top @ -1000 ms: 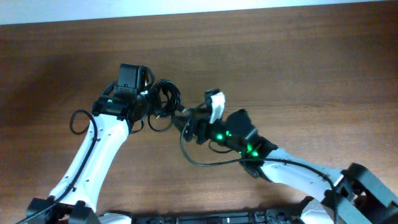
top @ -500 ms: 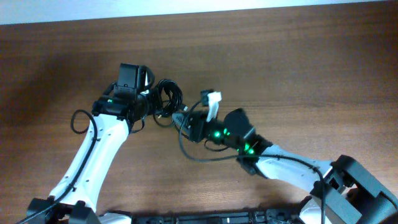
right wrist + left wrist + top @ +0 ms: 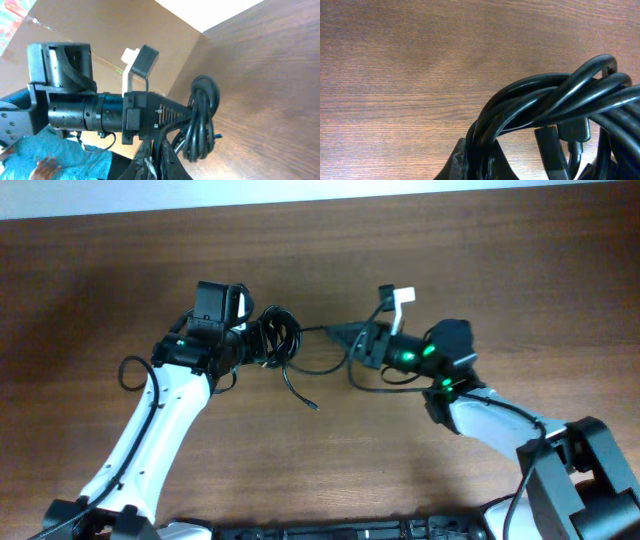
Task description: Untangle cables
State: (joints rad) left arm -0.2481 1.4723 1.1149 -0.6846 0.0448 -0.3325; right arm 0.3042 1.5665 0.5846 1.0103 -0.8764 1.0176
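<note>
The cables (image 3: 276,335) are a bunch of thin black loops left of the table's middle. My left gripper (image 3: 252,342) is shut on that bunch. In the left wrist view the cables (image 3: 555,100) arch up out of the left gripper (image 3: 479,162), whose jaws press on several strands. One strand (image 3: 312,330) runs taut to the right into my right gripper (image 3: 336,332), which is shut on it. The right wrist view shows the right gripper (image 3: 159,162) pinching this single strand, with the cables (image 3: 202,120) hanging beyond it. A loose cable tail (image 3: 300,392) trails from the bunch onto the table.
The left arm's own thicker wire (image 3: 128,370) loops out beside it. The right arm's wire (image 3: 375,385) curves below its wrist. The wooden table (image 3: 480,270) ends at a pale strip along the far edge. A person in teal (image 3: 45,160) shows beyond the table.
The right gripper shut on a strand beside the bunch and moved right, drawing that strand taut. A cable tail now lies on the table. The left gripper has held still.
</note>
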